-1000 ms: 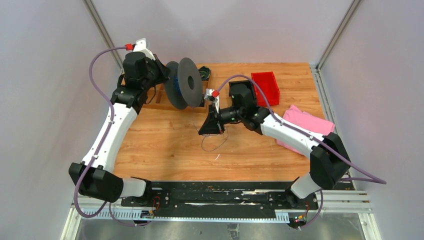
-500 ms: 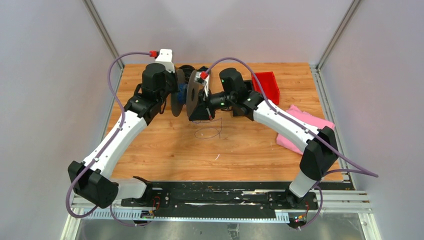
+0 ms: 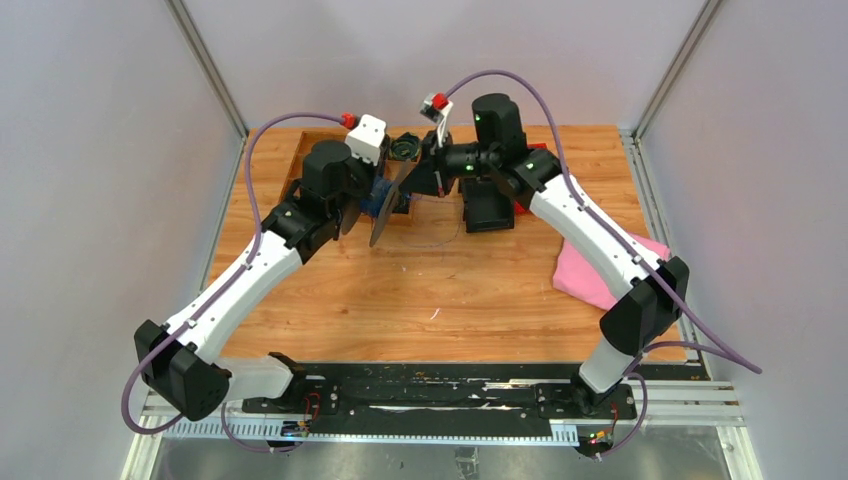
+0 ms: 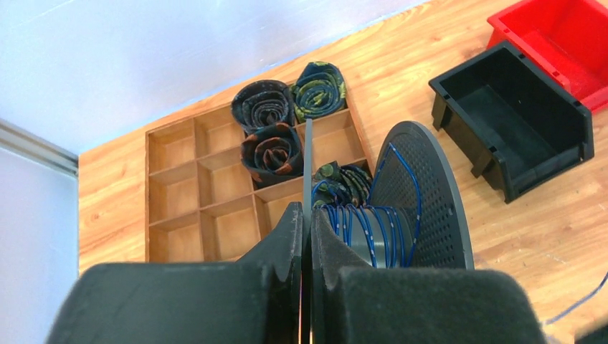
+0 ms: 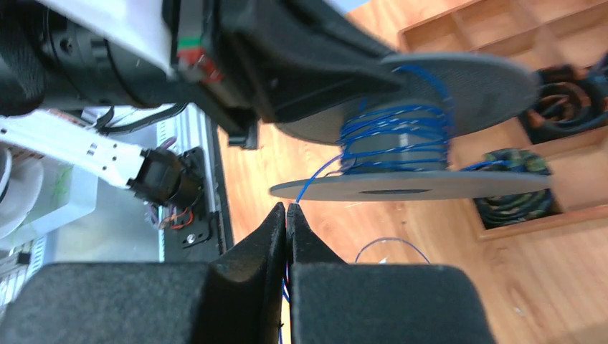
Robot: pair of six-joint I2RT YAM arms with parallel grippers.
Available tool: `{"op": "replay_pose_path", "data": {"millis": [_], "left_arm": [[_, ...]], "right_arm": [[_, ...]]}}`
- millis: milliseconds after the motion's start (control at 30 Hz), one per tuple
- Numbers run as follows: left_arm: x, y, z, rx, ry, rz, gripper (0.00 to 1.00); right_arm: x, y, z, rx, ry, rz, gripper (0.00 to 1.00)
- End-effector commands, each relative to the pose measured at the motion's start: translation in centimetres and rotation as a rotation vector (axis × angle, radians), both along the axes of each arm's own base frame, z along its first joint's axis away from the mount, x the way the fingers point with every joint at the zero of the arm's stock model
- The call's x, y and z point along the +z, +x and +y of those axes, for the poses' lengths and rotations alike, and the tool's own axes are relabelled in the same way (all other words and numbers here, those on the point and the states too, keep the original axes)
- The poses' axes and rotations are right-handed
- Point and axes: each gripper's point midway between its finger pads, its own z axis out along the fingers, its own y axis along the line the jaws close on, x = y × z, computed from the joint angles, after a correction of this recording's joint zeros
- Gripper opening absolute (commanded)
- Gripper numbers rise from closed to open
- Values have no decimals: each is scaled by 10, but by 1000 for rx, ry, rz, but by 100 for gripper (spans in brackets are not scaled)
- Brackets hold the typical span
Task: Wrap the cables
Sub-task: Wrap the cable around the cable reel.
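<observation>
Left gripper [image 4: 307,215]: jaws clenched on the thin edge of one flange of the grey spool [image 4: 423,193]. The spool is held well above the tabletop [image 3: 400,300], in front of the right part of the wooden divider tray [image 4: 183,193]. Cables [image 4: 369,226] — thin blue wire — are wound on the spool hub. One strand runs off the hub into the right gripper [image 5: 286,211], jaws pinched tight on it. A loose loop hangs in the air near the spool. Black bin [image 4: 516,122] and red bin [image 4: 566,36] sit right of the spool — pink cloth [image 3: 590,275] nearer, further right.
</observation>
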Motion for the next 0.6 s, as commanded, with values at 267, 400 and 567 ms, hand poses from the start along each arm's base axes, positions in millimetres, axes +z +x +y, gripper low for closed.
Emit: {"op": "replay_pose_path", "data": {"millis": [267, 400, 567], "left_arm": [[33, -28, -31, -255, 5, -77, 0], [34, -36, -40, -313, -14, -59, 1], [37, -45, -49, -363, -61, -36, 0]], "right_arm": [[-6, 80, -46, -169, -74, -97, 1], [-20, 96, -51, -179, -95, -99, 1], [-43, 109, -59, -182, -125, -83, 1]]}}
